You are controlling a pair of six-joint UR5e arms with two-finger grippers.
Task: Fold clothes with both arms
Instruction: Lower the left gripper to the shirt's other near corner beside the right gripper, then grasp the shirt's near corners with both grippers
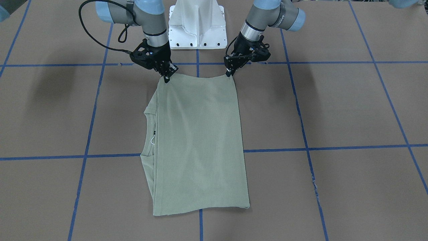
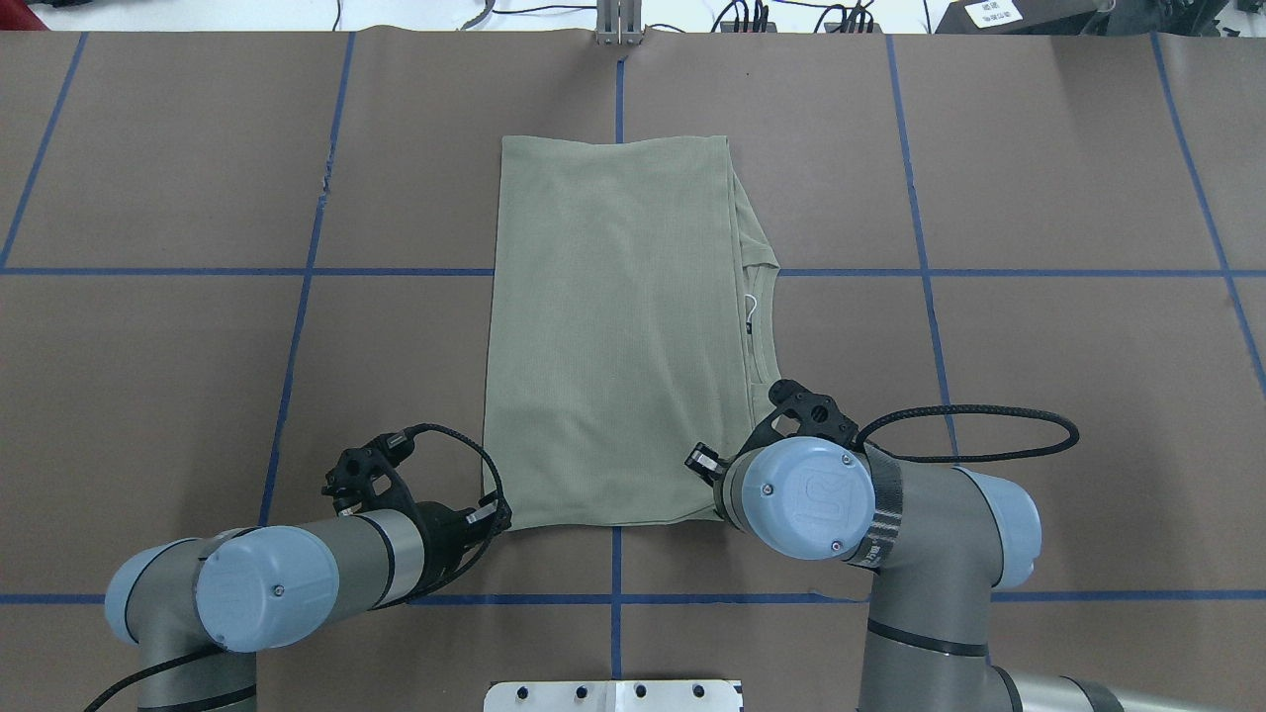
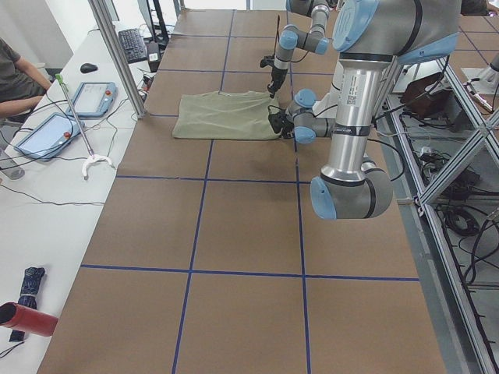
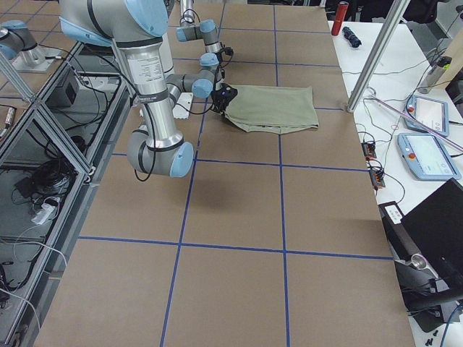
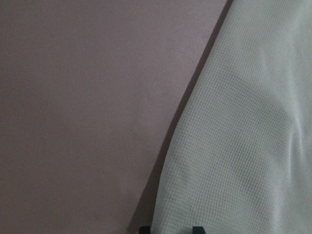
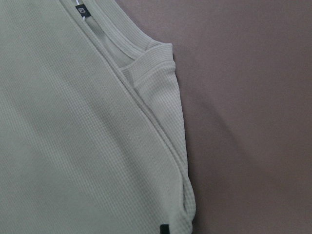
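Both hands sit at the shirt's edge nearest the robot, 1 on each corner. The left hand (image 1: 229, 74) is still partly open and closing at the corner on the robot's left, and the right hand (image 1: 166, 79) is pinched narrow on the corner on its right. Between the 2 hands the hem runs in a shallow curve.

The sage-green shirt (image 1: 200, 140) lies in the middle of the brown counter (image 1: 334, 107), folded into a long rectangle that reaches from the hands away from the robot. Its far end rests flat, with square corners. The ribbed collar (image 1: 149, 115) and layered folds show along the side on the robot's right, where the top layer stops short of the edge. A black neck label (image 6: 81, 9) sits inside the collar, with a white string loop (image 2: 752, 305) just beside it.

From its wrist camera the left hand shows only 2 small dark tips at the bottom of the view, with the cloth's edge running up and away over bare counter.

Blue tape lines (image 1: 334, 147) cross the counter in a grid, and the shirt covers 1 crossing. The left arm (image 2: 297, 574) and right arm (image 2: 890, 514) both bend low toward the counter, on either side of the white pedestal (image 1: 197, 26).
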